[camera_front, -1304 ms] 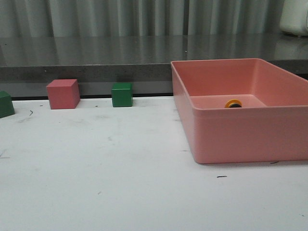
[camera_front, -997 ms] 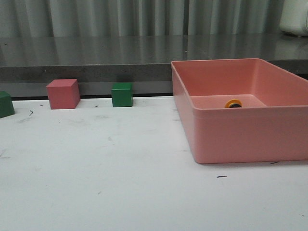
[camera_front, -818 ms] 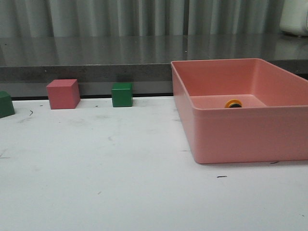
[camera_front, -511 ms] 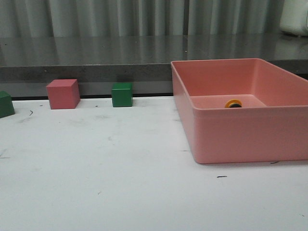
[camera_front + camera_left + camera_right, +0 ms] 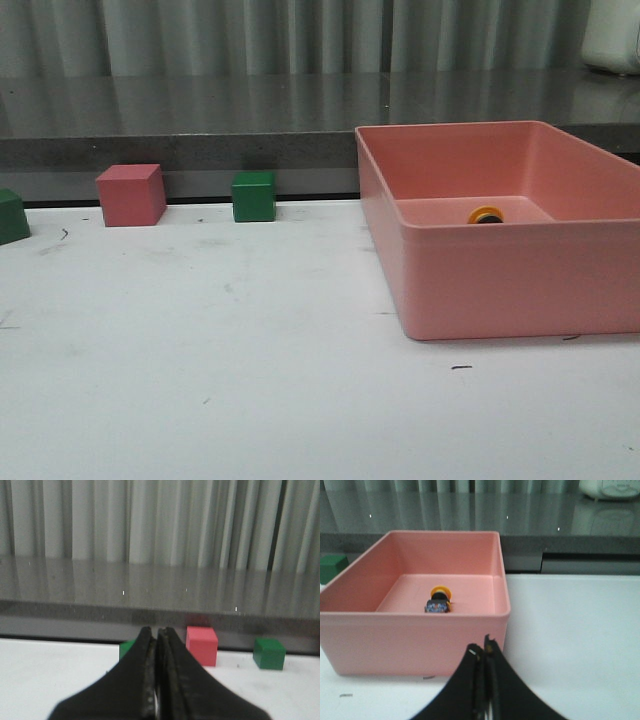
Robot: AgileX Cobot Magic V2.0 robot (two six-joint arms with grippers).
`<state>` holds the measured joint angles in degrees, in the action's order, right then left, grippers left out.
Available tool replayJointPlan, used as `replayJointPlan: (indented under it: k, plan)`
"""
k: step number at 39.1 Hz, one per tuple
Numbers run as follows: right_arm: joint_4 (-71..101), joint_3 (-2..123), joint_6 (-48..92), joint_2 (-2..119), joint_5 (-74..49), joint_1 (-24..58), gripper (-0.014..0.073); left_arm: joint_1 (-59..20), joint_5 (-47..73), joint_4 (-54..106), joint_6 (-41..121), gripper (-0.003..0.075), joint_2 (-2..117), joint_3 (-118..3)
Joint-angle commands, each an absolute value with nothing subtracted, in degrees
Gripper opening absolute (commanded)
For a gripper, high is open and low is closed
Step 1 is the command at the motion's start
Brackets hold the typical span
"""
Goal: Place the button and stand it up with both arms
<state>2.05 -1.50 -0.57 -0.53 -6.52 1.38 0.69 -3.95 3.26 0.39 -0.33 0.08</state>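
White table (image 5: 250, 380); button (image 5: 439, 600) in pink bin (image 5: 415, 630), beyond closed right jaws.

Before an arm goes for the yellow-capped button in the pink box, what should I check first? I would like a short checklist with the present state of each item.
1. Small push-button with the round yellow cap is inside the pink plastic box: ok.
2. Button standing upright: ok; it stands on the box floor.
3. Right gripper open for a grasp: not ok; the fingers are shut, holding nothing.
4. Left gripper open: not ok; shut and holding nothing.
5. Space above the button free: ok; nothing covers it.
6. Pink cube and green cubes away from the box: ok.
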Motion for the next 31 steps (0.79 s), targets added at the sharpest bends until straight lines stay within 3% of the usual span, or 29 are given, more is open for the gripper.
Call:
replayJointPlan:
  k: [1,9,17,24,31]
  plan:
    - [2.5,1.0,0.0,-1.6,0.4,1.1,-0.0059,0.8,-12.7,5.1,0.0,-0.002,-1.3,-1.3]
    - [3.5,14.1,0.0,1.8,-11.1,1.1,-0.0059,0.8,-1.7,5.2,0.3,-0.002,4.4,-13.3]
    - [10.2,26.4,0.0,15.2,-18.2,1.1,-0.0059,0.8,6.5,5.1,0.3,-0.002,18.5,-23.3]
    - [10.9,32.1,0.0,25.0,-18.5,1.1,-0.0059,0.8,8.3,4.7,0.3,-0.002,27.5,-28.2]
    - [10.9,32.6,0.0,27.6,-18.1,1.1,-0.0059,0.8,7.0,4.7,0.3,-0.002,28.4,-29.0]
